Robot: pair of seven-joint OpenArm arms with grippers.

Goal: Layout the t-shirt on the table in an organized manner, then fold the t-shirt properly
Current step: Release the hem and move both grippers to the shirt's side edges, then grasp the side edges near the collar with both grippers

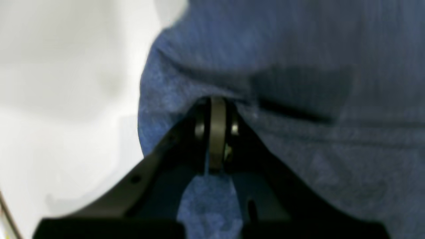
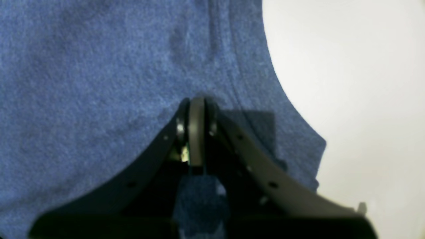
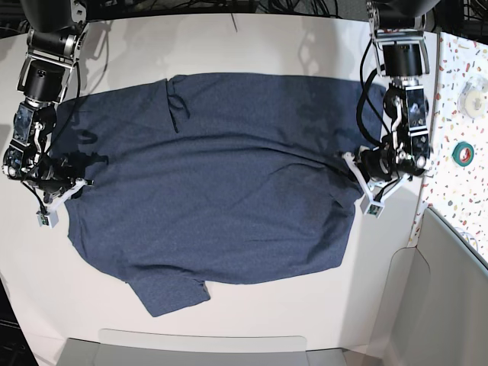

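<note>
Left wrist: left gripper closed, pinching the shirt at its edge; cloth bunches ahead of the tips, likely a hold for pulling it flat. Bare worktop to its left, open room.

Right wrist: right gripper closed on shirt fabric just inside the hem; white worktop free on its right.

Base: shirt lies spread across the worktop, a gripper at each side edge, left gripper, right gripper. One sleeve pokes out near the front edge. Creases run across between them, so layout looks unfinished. Clear worktop outward of both.
</note>
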